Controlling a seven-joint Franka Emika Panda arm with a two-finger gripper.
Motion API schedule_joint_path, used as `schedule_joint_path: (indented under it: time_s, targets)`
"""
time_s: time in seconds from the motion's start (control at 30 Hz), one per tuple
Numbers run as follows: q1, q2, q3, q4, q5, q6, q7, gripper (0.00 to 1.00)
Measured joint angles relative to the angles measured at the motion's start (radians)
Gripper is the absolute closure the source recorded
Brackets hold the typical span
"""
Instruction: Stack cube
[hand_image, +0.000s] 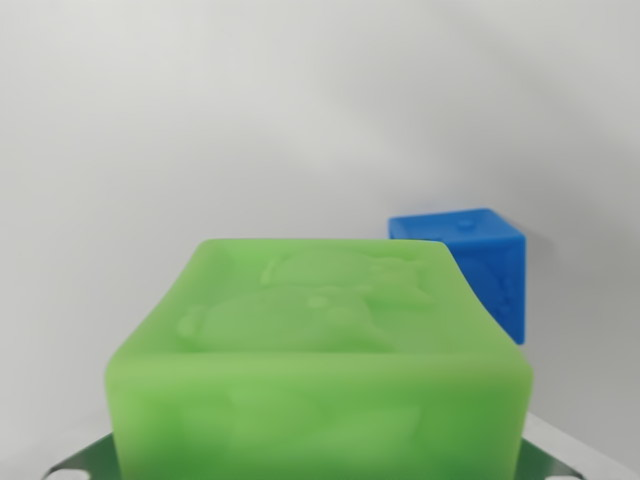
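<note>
Filling the view: a big green cube (320, 365) sits very close to the camera, low in the middle of the picture.
Green cube top: it has a raised, bumpy picture on it, too blurry to name.
Blue cube (480, 265): it sits behind the green one, toward the wrist view's right, partly hidden by it.
Bench (200, 130): plain and white, with the blue cube resting on it.
Tool: only dark bits (85, 462) show at the bottom corners beside the green cube, but it is closed on the cube, holding it.
</note>
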Motion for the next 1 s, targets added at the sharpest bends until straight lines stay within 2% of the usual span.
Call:
schedule_joint_path:
  time_s: [1.0]
  targets:
    - [-0.081, 0.049, -0.001, 0.103, 0.000, -0.054, -0.194, 1.00]
